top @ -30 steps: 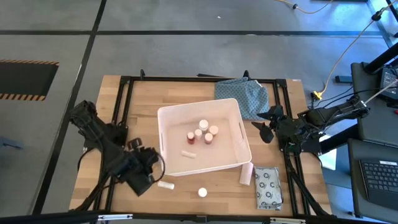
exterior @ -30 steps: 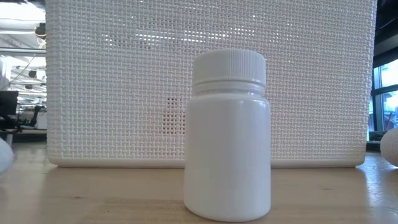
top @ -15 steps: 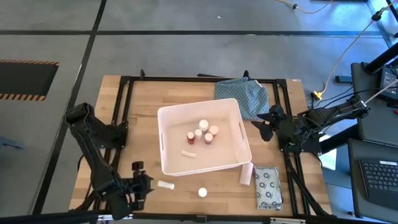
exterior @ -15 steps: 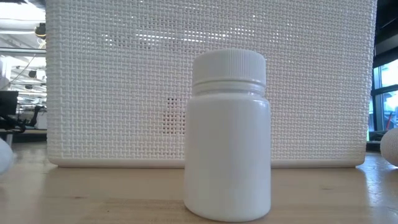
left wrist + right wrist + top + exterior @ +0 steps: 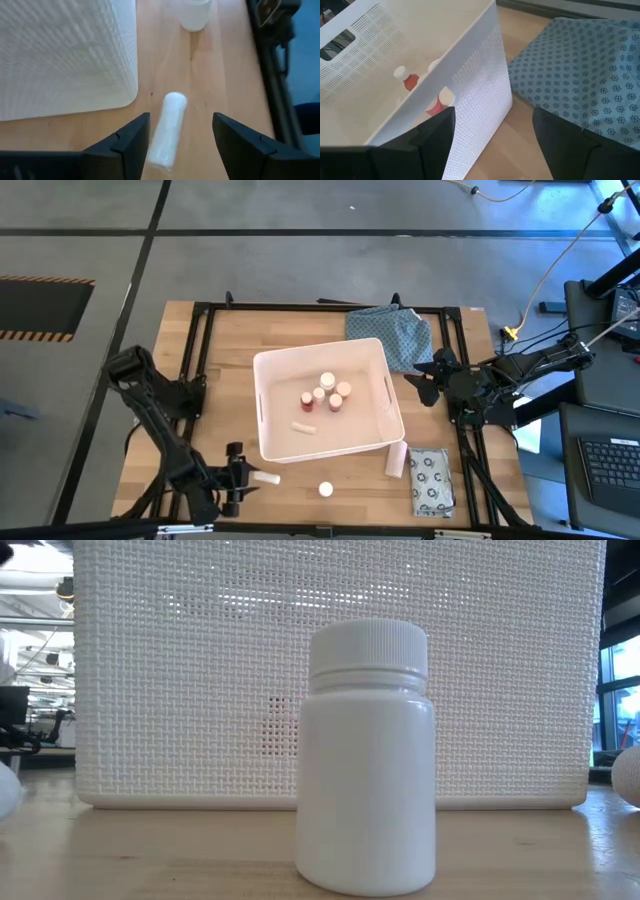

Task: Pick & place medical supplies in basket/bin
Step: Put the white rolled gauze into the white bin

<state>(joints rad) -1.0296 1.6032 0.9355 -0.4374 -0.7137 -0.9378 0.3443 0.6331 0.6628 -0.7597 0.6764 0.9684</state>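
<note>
A short white tube lies flat on the table near the front edge, just in front of the white basket. My left gripper is open and above the tube's left end, not yet around it. A white bottle stands upright on the table to the right of the tube. The basket holds several small bottles, a red one and a tube. My right gripper hovers open by the basket's right wall.
Another white tube leans against the basket's near right corner. A grey-white packet lies flat at the front right. A blue-green patterned cloth lies at the far right. Black frame rails run along the table's edges.
My left gripper has swung down toward the table's near edge and tipped more level, then edged right to the lying tube, which now lies below its open fingers. The tube, the bottle and the basket have kept their places.
</note>
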